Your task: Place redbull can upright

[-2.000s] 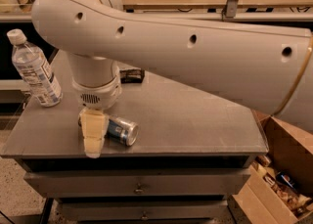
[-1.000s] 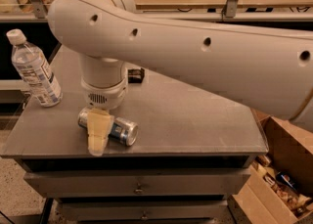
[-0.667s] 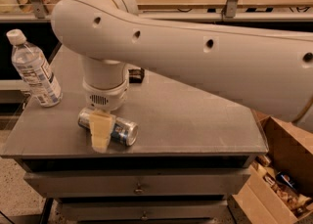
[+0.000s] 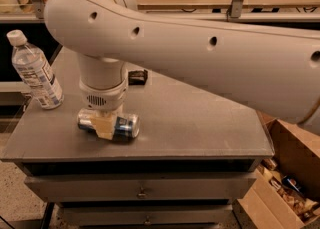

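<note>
Since the view two seconds back, the gripper [image 4: 105,125] has begun to close over the redbull can [image 4: 128,126] at its mid-length; the can itself lies where it lay.

1. Arm [image 4: 200,58]: the white arm passes above and behind the can, and its wrist housing stands directly over the can.
2. Bench [image 4: 200,118]: the grey top carries the can near the front edge, on its side, long axis running left to right.
3. Water bottle [image 4: 35,73]: upright, left of and behind the can, apart from it.
4. Redbull can: judged light, rigid along its length, thin-walled and easily dented, with a smooth, slippery skin. It is free to roll toward or away from the front edge. Take hold across the cylindrical wall at mid-length, not at the shiny ends.
5. Gripper: sits on the can at mid-length. One jaw shows, lying across the near side of the can down to the bench. The other is hidden behind the can, so whether the jaws pinch it or merely straddle it cannot be told.
6. Black wrapper [image 4: 136,77]: flat, behind the can, well apart.
</note>
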{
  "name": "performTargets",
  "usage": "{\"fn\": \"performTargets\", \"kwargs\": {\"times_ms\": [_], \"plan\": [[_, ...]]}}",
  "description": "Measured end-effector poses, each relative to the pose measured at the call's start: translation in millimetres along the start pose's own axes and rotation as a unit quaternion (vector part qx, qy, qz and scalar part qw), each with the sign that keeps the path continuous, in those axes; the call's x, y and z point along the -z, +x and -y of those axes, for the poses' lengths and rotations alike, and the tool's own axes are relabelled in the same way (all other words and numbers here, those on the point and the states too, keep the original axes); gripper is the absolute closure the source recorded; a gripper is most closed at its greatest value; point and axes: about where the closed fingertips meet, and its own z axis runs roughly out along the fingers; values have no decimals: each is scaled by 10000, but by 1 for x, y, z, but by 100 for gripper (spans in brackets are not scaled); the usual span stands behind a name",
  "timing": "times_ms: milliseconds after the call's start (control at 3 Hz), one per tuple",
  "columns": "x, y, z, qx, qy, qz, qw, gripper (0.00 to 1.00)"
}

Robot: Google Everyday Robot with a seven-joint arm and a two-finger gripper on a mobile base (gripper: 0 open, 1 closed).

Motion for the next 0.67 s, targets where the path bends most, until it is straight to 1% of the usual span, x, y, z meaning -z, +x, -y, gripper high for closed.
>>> {"fn": "performTargets", "kwargs": {"times_ms": [333,667], "plan": [[4,-5,-4,66,-49,15,10000,87],[11,-2,4,42,-228,438,9988,100]]}}
